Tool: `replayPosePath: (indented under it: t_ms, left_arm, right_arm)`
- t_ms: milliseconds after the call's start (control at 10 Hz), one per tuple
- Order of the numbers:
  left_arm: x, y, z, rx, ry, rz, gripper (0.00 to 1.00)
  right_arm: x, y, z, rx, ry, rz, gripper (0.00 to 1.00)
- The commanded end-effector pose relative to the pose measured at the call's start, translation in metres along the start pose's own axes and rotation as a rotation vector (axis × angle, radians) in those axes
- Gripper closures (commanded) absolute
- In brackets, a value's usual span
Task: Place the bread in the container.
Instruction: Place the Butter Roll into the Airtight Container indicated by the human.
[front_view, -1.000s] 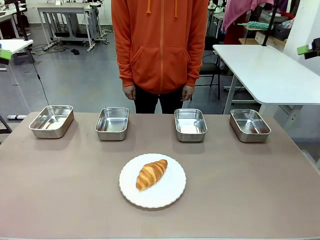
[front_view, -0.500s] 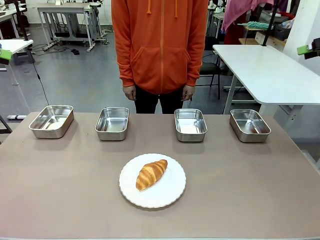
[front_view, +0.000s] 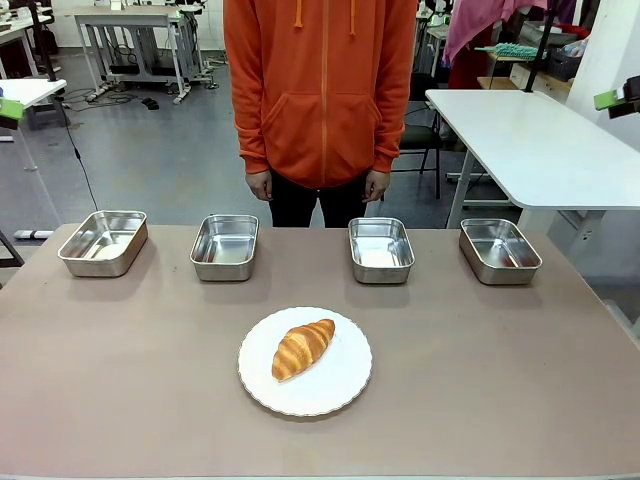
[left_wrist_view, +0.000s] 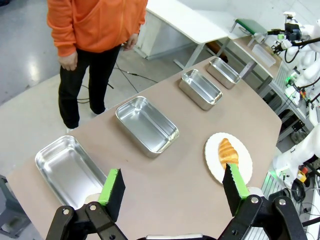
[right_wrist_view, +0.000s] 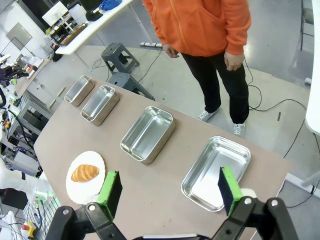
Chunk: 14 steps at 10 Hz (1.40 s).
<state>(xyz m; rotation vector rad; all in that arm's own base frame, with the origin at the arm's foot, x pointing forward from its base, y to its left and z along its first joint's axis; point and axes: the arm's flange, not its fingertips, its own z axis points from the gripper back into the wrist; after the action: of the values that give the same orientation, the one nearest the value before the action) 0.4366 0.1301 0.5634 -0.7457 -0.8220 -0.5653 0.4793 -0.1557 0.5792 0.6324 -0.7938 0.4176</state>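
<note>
Left gripper (left_wrist_view: 173, 192): released, green pads spread wide, nothing between them. It hangs high above the left end of the table (front_view: 500, 380), to the outer side of the far-left container (front_view: 102, 241).

Right gripper (right_wrist_view: 169, 192): likewise released and wide, high above the right end, to the outer side of the far-right container (front_view: 500, 249).

Row along the far edge: the far-left container sits near the far-left corner, then the left-middle container (front_view: 224, 246), the right-middle container (front_view: 381, 248) and the far-right container. All four are apart from one another with table showing between them. Which one is meant cannot be told.

The bread (front_view: 303, 348) lies on a white plate (front_view: 345, 388) toward the near edge, at mid-width and well apart from the row.

Open room: bare brown surface on both sides of the plate and between plate and row.

A person (front_view: 320, 90) in an orange hoodie stands beyond the far edge with hands down, off the table. Behind lie a grey floor and a white side table (front_view: 530, 140).
</note>
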Motion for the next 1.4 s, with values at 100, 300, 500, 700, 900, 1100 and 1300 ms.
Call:
replayPosePath:
  t_ms: [100, 300, 500, 700, 900, 1100, 1300]
  left_arm:
    - [0.0010, -0.0002, 0.0018, -0.001, -0.018, -0.002, 0.00]
    - [0.0010, -0.0002, 0.0018, -0.001, -0.018, -0.002, 0.00]
    - [0.0010, -0.0002, 0.0018, -0.001, -0.018, -0.002, 0.00]
    - [0.0010, -0.0002, 0.0018, -0.001, -0.018, -0.002, 0.00]
    - [0.0010, -0.0002, 0.0018, -0.001, -0.018, -0.002, 0.00]
    - [0.0010, -0.0002, 0.0018, -0.001, -0.018, -0.002, 0.00]
    - [0.0010, -0.0002, 0.0018, -0.001, -0.018, -0.002, 0.00]
  right_arm:
    - [0.0016, 0.0031, 0.0003, 0.000, -0.006, 0.005, 0.00]
    - [0.0016, 0.0031, 0.0003, 0.000, -0.006, 0.005, 0.00]
    - [0.0016, 0.0031, 0.0003, 0.000, -0.006, 0.005, 0.00]
    - [0.0016, 0.0031, 0.0003, 0.000, -0.006, 0.005, 0.00]
    - [0.0016, 0.0031, 0.0003, 0.000, -0.006, 0.005, 0.00]
    - [0.0016, 0.0031, 0.0003, 0.000, -0.006, 0.005, 0.00]
    - [0.0016, 0.0031, 0.0003, 0.000, -0.006, 0.005, 0.00]
